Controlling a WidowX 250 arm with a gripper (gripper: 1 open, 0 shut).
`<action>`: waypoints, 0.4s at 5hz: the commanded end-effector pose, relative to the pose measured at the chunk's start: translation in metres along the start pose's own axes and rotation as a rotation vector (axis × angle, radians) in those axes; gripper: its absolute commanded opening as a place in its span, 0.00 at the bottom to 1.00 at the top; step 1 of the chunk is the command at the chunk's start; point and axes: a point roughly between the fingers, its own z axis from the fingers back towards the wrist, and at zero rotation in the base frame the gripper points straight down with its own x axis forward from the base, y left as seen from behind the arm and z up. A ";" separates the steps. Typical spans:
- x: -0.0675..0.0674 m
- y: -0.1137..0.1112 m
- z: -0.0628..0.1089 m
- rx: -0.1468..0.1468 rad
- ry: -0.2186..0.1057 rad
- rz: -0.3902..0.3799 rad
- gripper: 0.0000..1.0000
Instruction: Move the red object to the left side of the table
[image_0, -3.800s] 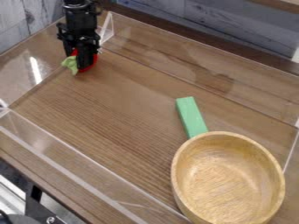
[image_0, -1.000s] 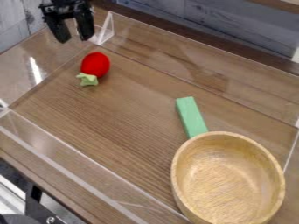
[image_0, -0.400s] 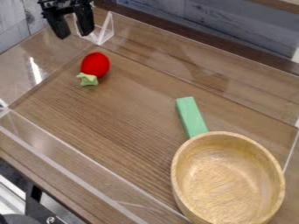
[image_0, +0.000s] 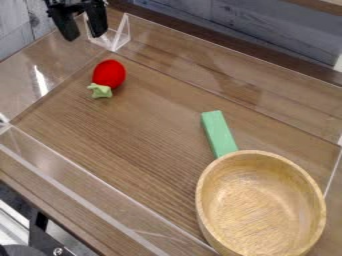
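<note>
We judge the red object (image_0: 107, 76), lying free on the surface (image_0: 147, 150), light and rounded; its red body suits grasping. The end effector (image_0: 78, 26) hangs wide, empty.

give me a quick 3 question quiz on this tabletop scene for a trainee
1. True or false: the pincer is closed on the red object.
2. Which thing lies nearest the wooden bowl? A) the red object B) the green block C) the pincer
3. Fill in: the red object rests on the ____, apart from the pincer.

Key: 1 false, the pincer is open and empty above the table's far corner; 2 B; 3 table.
</note>
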 end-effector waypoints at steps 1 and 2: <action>0.000 -0.013 0.047 0.054 -0.108 -0.037 1.00; 0.000 -0.013 0.049 0.055 -0.105 -0.035 1.00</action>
